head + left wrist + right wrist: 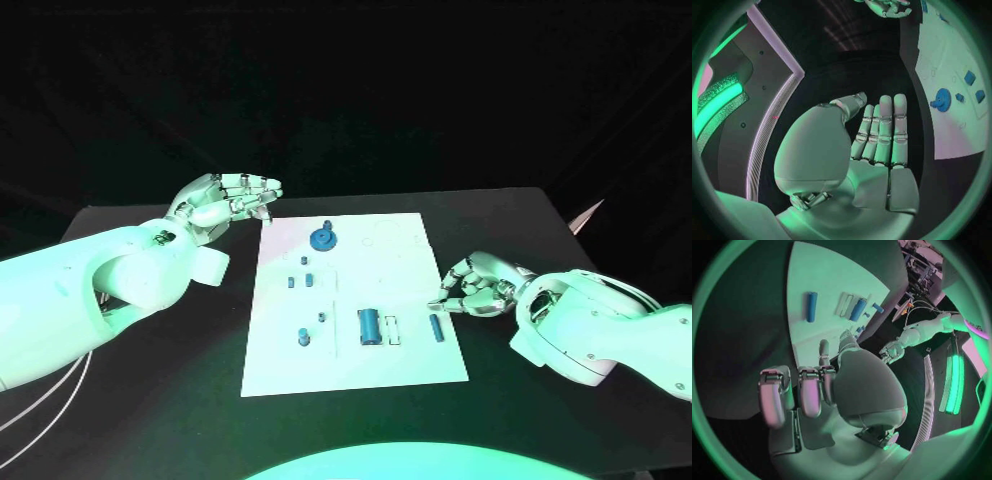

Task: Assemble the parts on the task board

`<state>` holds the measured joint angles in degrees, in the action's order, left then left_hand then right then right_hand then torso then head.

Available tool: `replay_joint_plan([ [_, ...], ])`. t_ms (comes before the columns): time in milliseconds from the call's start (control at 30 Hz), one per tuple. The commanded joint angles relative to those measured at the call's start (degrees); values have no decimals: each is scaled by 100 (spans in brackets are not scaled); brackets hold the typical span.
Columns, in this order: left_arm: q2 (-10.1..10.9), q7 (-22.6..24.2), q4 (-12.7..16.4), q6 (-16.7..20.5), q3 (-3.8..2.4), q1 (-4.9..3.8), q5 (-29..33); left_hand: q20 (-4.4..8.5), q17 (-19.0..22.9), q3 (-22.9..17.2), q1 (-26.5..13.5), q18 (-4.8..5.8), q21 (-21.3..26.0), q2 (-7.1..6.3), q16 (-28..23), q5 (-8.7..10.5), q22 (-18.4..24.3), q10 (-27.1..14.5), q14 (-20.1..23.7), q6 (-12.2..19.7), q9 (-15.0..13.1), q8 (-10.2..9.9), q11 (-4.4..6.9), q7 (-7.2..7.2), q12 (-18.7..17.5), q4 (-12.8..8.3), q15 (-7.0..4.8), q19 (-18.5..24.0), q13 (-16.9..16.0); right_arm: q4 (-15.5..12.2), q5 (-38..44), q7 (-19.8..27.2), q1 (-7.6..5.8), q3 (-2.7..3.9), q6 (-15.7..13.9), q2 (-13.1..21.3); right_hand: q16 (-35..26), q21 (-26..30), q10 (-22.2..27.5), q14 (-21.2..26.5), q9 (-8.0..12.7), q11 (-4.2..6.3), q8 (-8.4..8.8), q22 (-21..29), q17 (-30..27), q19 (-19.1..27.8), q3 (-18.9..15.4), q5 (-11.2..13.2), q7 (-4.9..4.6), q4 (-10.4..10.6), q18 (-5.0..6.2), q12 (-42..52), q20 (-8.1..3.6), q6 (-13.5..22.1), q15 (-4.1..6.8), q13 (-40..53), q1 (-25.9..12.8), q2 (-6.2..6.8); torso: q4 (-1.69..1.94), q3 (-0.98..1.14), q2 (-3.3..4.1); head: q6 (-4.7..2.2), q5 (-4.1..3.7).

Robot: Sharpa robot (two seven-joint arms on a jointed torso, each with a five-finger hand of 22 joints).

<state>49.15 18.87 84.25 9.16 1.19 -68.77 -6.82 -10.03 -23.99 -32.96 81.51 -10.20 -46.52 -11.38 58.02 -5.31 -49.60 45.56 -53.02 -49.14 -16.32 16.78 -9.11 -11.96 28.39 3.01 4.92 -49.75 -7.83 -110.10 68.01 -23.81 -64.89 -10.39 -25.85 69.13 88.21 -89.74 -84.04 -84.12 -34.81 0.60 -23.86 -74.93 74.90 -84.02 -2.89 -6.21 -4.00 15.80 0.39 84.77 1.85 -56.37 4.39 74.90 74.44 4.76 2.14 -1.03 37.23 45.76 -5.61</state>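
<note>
Beside the task board (pixel 411 345), both the left hand (pixel 228 203) and the right hand (pixel 476 283) are kept empty, fingers loosely curled. No part is gripped yet; a reach toward the blue rod near the board's right edge is probably needed next.

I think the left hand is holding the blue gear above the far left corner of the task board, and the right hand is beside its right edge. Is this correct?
Not quite. The left hand holds nothing; in the left wrist view its palm is bare. The blue gear stands on the task board, as the head view shows. The rest is right: the right hand is beside the board's right edge.
</note>
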Motion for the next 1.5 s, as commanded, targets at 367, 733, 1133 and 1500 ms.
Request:
replay_joint_plan([
  [367, 1, 59, 20, -54, -3, -3, 33, -11, 6, -2, -11, -30, 27, 37, -33, -16, -5, -34, 43, 20, -7, 39, 14, 8, 35, 22, -12, 34, 9, 186, 688, -386, 308, -24, 548, -108, 9, -26, -331, -478, 14, -43, 28, -1507, 939, -598, 21, -1, -14, 18, -39, -34, 30, 5, -49, 1191, 52, 39, 11, 4, 3, 33, 10],
  [733, 14, 55, 22, -63, -3, -3, 33, -11, 6, -2, -11, -30, 27, 37, -33, -16, -5, -34, 43, 20, -7, 39, 14, 8, 35, 22, -12, 34, 9, 306, 913, -516, 438, -26, 525, -288, 8, -26, -330, -477, 19, -43, 30, -1507, 934, -598, 12, 6, -14, 50, -39, -37, 34, -19, -51, 1190, 31, 56, 7, 4, 1, 44, 40],
  [1133, 17, 47, 22, -73, -3, -3, 34, -12, 5, -4, -18, -31, 31, 41, -29, -14, -4, -32, 44, 18, -8, 48, 15, 10, 48, 27, -11, 34, 9, 432, 1316, -689, 507, -27, 646, -483, 7, -26, -335, -477, 59, -22, 74, -1507, 938, -598, 177, 174, 10, 33, -39, -32, 28, -95, -36, 1196, 265, 58, 7, 2, 0, 56, 51],
  [1500, 16, 33, 24, -94, -3, -3, 34, -12, 5, -4, -18, -31, 31, 41, -29, -14, -4, -32, 44, 18, -8, 48, 15, 10, 48, 27, -11, 34, 9, 511, 1902, -962, 523, -28, 753, -597, 7, -26, -337, -480, 180, 5, 213, -1507, 953, -598, 769, 118, 35, -78, -39, -34, 3, -203, -10, 1204, 914, 157, 9, 2, -1, 38, 38],
])
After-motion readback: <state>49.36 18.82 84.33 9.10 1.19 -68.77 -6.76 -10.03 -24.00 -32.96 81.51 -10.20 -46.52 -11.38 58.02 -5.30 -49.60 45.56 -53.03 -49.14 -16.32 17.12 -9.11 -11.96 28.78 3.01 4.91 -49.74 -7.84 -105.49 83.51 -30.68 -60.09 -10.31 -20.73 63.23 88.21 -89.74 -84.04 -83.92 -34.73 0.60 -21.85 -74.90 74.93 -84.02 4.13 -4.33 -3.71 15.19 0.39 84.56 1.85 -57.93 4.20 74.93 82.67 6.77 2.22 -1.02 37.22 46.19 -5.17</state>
